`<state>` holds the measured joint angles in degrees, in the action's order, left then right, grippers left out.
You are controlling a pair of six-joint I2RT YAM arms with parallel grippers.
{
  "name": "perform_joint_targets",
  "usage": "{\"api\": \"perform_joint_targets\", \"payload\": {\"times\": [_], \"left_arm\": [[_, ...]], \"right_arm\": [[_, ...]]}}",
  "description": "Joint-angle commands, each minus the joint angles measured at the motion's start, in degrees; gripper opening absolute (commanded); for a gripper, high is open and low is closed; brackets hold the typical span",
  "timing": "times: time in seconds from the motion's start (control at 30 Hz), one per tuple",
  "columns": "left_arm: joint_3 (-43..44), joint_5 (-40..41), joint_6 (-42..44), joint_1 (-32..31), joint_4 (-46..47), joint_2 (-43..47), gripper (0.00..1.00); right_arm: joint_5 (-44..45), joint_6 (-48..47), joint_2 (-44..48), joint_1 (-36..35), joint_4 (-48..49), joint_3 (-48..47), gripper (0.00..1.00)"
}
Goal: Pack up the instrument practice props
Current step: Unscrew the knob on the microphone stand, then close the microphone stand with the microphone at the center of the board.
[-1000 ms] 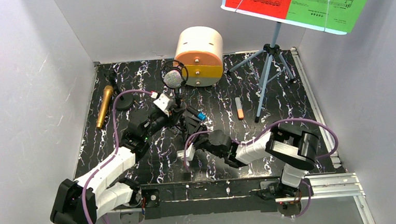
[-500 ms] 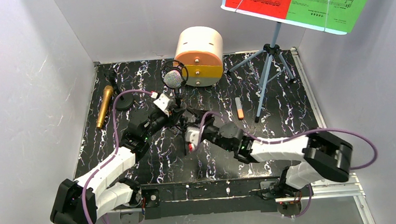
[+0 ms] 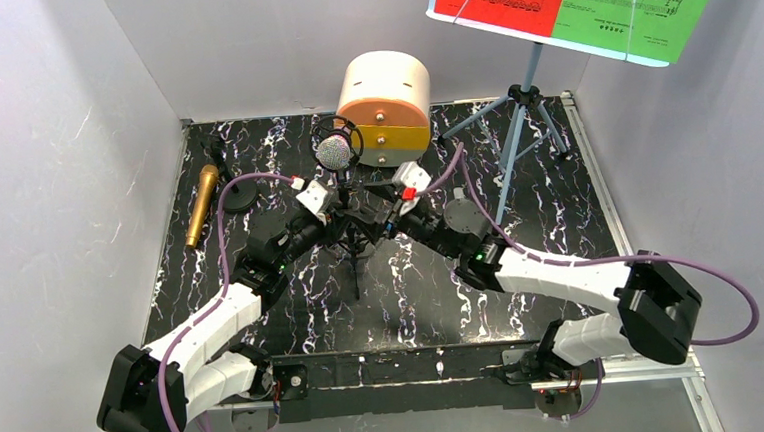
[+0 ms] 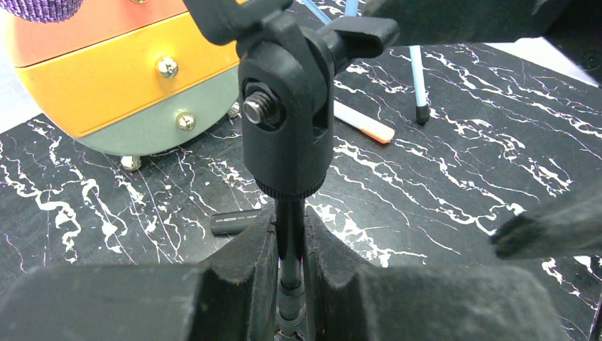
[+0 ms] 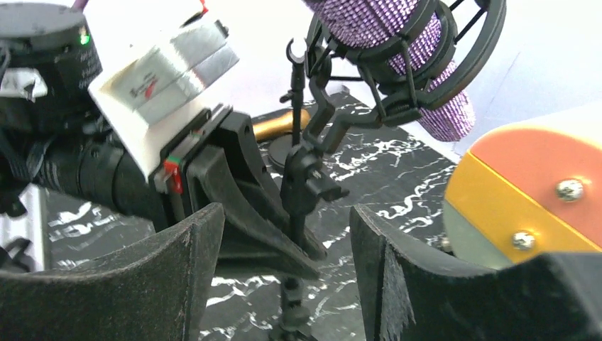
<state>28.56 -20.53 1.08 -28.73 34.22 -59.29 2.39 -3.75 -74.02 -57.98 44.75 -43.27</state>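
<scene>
Item under inspection: purple mic (image 3: 334, 151), carried in a ring cradle on a black tripod (image 4: 287, 135). It stands at about 11 o'clock from table centre, just in front of the cabinet (image 3: 384, 111), which sits at 12.

Handling, as a judgement: the assembly looks light but top-heavy, with the bulky head riding on a thin rigid stem. It should tip readily if pushed high up. The mic's studded purple body offers a rough, secure surface. The cradle ring and the swivel knob look like the weaker parts and are poor places to squeeze. Best holds are the stem below the swivel, for steadying, and the mic body itself, for lifting it out.

Left gripper (image 4: 289, 241): jaws pressed in on the tripod stem just under the swivel. They pinch it from both sides and keep the stand upright.

Right gripper (image 5: 287, 220): jaws spread wide and holding nothing. It faces the stand from its 3 o'clock side. The stem and swivel lie in line with the gap, with no contact visible on either finger.

Gold mic (image 3: 200, 205) lies at 9 o'clock, well apart.
</scene>
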Motion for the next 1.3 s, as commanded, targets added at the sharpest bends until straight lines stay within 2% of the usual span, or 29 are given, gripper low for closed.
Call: {"api": "perform_joint_targets", "payload": {"times": [0.0,0.27,0.43,0.63,0.73,0.83,0.97,1.07,1.13,1.27], "left_arm": [[-0.52,-1.28,0.28,-0.27,-0.81,-0.03,0.00],[-0.61,-1.46,-0.36,-0.27,-0.15,-0.13,0.00],[-0.69,-1.64,-0.72,-0.27,0.14,-0.45,0.00],[-0.78,-1.62,-0.72,-0.27,0.39,-0.65,0.00],[-0.78,-1.62,-0.67,-0.27,0.41,-0.65,0.00],[-0.87,-1.55,-0.66,-0.27,0.41,-0.44,0.00],[-1.04,-1.06,-0.71,-0.27,0.41,-0.05,0.00],[-1.15,-0.68,-0.71,-0.27,0.48,0.58,0.06],[-1.33,-0.44,-0.72,-0.27,0.45,1.17,0.12],[-1.04,0.62,-0.64,-0.27,-0.65,2.82,0.34]], "right_arm": [[2.64,12.94,-3.91,-0.03,3.35,-4.54,0.72],[11.32,20.78,-8.72,-0.03,8.58,-5.48,0.66],[14.38,22.28,-10.52,0.02,12.72,-5.27,0.63],[12.42,21.91,-12.87,-0.03,14.61,-6.69,0.62],[11.84,20.98,-13.96,0.03,14.51,-7.50,0.58],[10.45,19.96,-14.24,0.11,14.47,-7.35,0.46],[7.66,19.67,-13.53,0.65,14.86,-6.09,0.19],[5.96,18.90,-12.69,1.04,15.27,-4.91,0.01],[4.34,18.32,-12.09,1.43,15.46,-4.00,0.01],[1.36,16.66,-11.19,1.85,17.37,-2.41,0.01]]}}
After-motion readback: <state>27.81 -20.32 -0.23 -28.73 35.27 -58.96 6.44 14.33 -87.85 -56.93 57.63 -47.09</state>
